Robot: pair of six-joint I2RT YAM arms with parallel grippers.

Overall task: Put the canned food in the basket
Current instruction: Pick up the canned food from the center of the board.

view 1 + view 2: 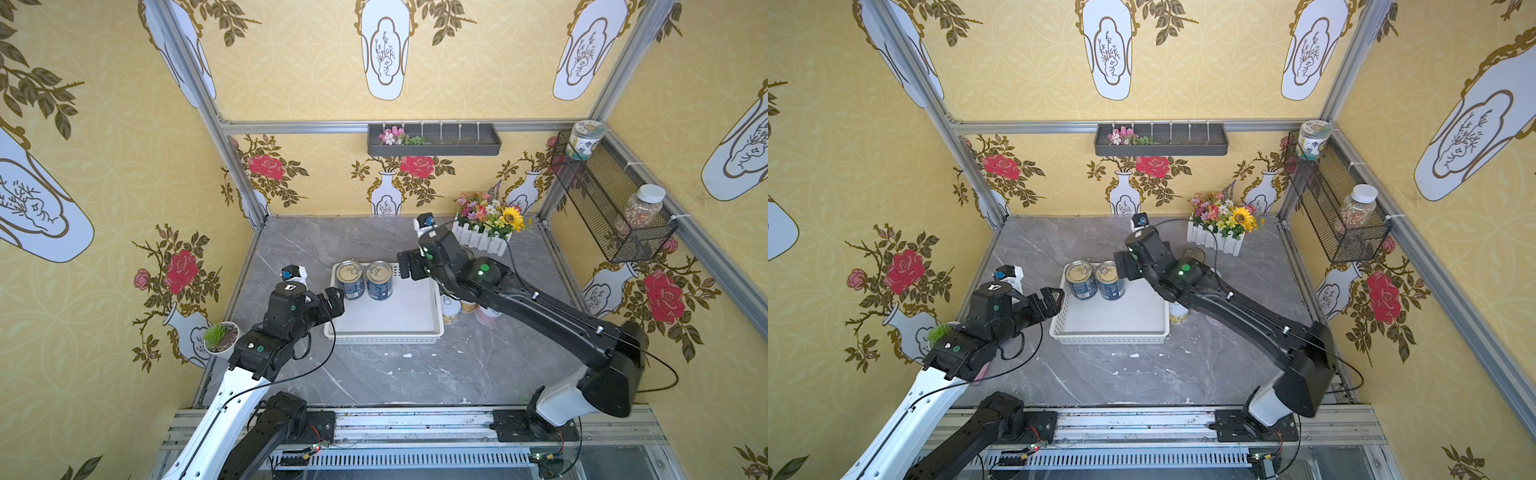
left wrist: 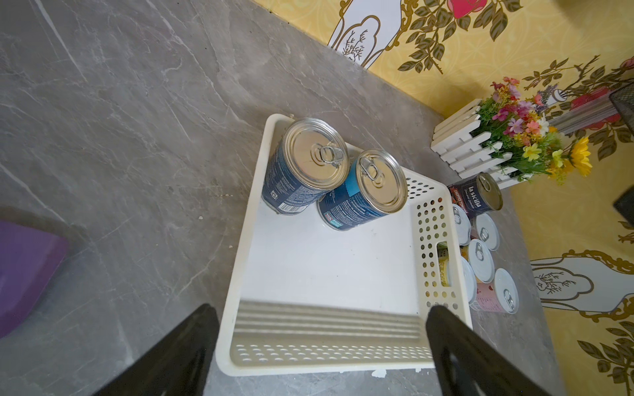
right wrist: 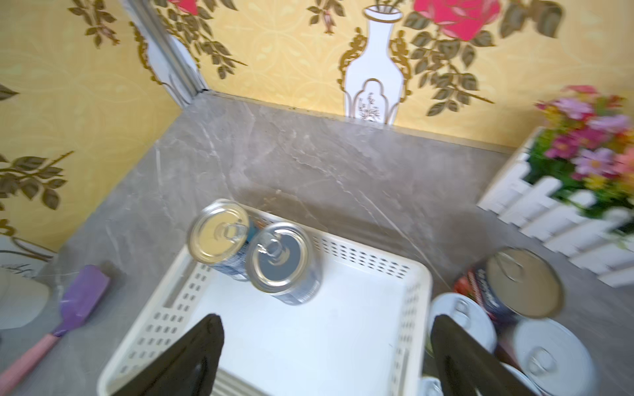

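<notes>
Over the far right part of the basket point(image 1: 386, 338) the right arm is stretched out long from the near right of the table point(image 1: 415, 374), its forearm passing above the right rim. The right gripper point(image 1: 404, 266) points toward the left, and its jaws stand wide apart with nothing between them; the right wrist view shows the same, though it is blurred. The two blue cans point(image 1: 350, 279) stand upright and touching each other in the far left corner of the basket. The right one of them is well below the right gripper's fingertips, to their left, but not between them.

The left arm comes from the near left, bent at the elbow, and the left gripper point(image 1: 336, 300) hovers at the left rim of the basket, just beside the left blue can. Its jaws are also fully spread and hold nothing point(image 2: 322, 308).

Outside the basket, on the table at its right side, the third dark can point(image 2: 480, 197) stands near the flower box point(image 1: 482, 241), and the small white-lidded cans point(image 2: 480, 260) are grouped close to the basket's right rim, mostly under the right arm in both top views.
</notes>
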